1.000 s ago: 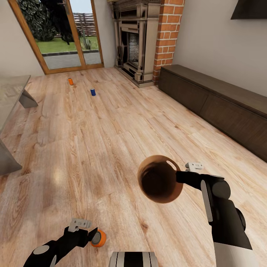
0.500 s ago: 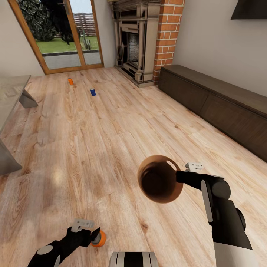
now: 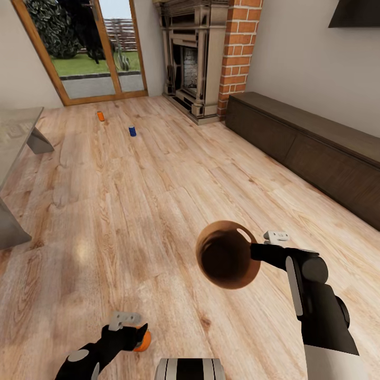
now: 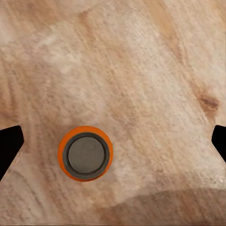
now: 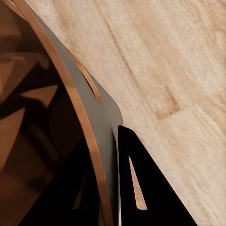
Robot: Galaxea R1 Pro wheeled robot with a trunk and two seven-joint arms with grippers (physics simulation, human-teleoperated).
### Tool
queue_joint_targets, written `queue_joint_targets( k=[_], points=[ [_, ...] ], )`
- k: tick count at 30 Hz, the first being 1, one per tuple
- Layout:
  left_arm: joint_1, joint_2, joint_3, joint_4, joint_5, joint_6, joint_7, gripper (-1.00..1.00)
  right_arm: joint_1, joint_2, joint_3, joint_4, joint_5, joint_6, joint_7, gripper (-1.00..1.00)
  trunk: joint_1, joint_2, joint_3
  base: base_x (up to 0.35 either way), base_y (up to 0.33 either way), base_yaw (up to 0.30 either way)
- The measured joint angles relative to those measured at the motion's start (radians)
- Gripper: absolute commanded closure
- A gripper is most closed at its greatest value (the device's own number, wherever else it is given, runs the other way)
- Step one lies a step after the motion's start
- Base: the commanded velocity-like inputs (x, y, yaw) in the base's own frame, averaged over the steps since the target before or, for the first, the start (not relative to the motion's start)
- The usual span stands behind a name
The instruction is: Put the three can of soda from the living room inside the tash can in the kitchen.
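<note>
Brick fireplace (image 3: 196, 58) at far wall; long dark cabinet (image 3: 311, 148) right; glass doors (image 3: 87, 50) left.

Nothing in the room carried writing I could read; the nearest orange can (image 4: 85, 153) showed only a plain grey top.

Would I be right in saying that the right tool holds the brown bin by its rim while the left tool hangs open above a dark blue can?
Not quite: the can under the left tool is orange, as the left wrist view shows. The right tool does hold the brown bin by its rim.
</note>
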Motion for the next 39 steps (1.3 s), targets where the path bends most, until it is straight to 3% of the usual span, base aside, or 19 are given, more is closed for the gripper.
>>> queue_joint_targets(
  k=[5, 8, 14, 21, 26, 36, 39],
  points=[
    [-0.042, -0.001, 0.0, 0.076, 0.003, -0.004, 0.076, -1.0, 0.0, 0.0, 0.0, 0.0, 0.0, 0.001, 0.0, 1.0, 0.0, 0.0, 0.0, 0.0, 0.0, 0.0],
    [-0.077, 0.0, 0.0, 0.15, 0.001, -0.049, 0.084, -1.0, 0.0, 0.0, 0.0, 0.0, 0.0, 0.002, 0.0, 1.0, 0.0, 0.0, 0.0, 0.0, 0.0, 0.0],
    [-0.093, -0.002, 0.0, 0.191, 0.004, -0.074, 0.086, -1.0, 0.0, 0.0, 0.0, 0.0, 0.0, 0.002, 0.0, 1.0, 0.0, 0.0, 0.0, 0.0, 0.0, 0.0],
    [-0.184, -0.006, 0.001, 0.366, 0.003, -0.09, 0.09, -1.0, 0.0, -0.001, 0.0, 0.0, 0.0, 0.002, 0.0, 1.0, 0.0, 0.0, 0.0, 0.0, 0.0, 0.0],
    [-0.215, -0.01, 0.001, 0.452, 0.003, -0.153, 0.148, -1.0, 0.0, -0.003, 0.0, 0.0, 0.001, 0.002, 0.0, 1.0, 0.0, 0.0, 0.0, 0.0, 0.0, 0.0],
    [-0.228, -0.009, 0.0, 0.503, 0.003, -0.164, 0.182, -1.0, 0.0, -0.003, 0.001, 0.0, 0.0, 0.002, 0.0, 1.0, 0.0, 0.0, 0.0, 0.0, 0.0, 0.0],
    [-0.276, -0.009, 0.001, 0.602, 0.002, -0.174, 0.212, -1.0, 0.0, -0.003, 0.001, 0.0, 0.0, 0.002, 0.0, 1.0, 0.0, 0.0, 0.0, 0.0, 0.0, 0.0]
  ],
)
